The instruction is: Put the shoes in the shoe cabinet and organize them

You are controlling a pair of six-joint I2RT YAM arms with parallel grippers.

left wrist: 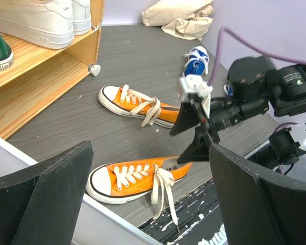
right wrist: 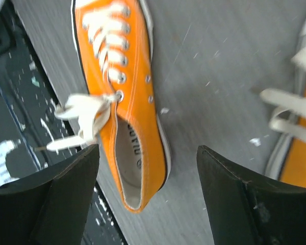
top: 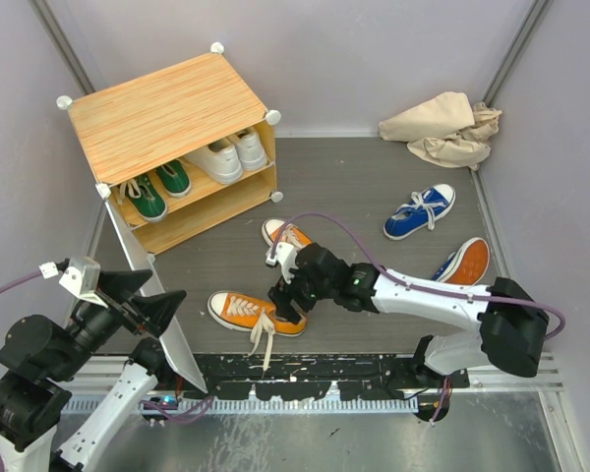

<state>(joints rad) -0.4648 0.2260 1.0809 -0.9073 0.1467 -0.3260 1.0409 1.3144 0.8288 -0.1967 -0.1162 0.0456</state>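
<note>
Orange sneaker (top: 238, 308) lies on the desk (top: 374, 187) directly below your right end effector (top: 287, 307), which stands open. Your left end effector (top: 149, 307) hangs open, empty, near the shoe cabinet (top: 167, 113). Left wrist: another orange sneaker (left wrist: 135, 104) lies beyond. Right wrist: the heel sits between spread fingers (right wrist: 56, 199).

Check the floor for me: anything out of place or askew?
The near orange shoe lies at the front edge, its untied laces trailing onto the black rail. A crumpled beige cloth sits in the far right corner.
</note>
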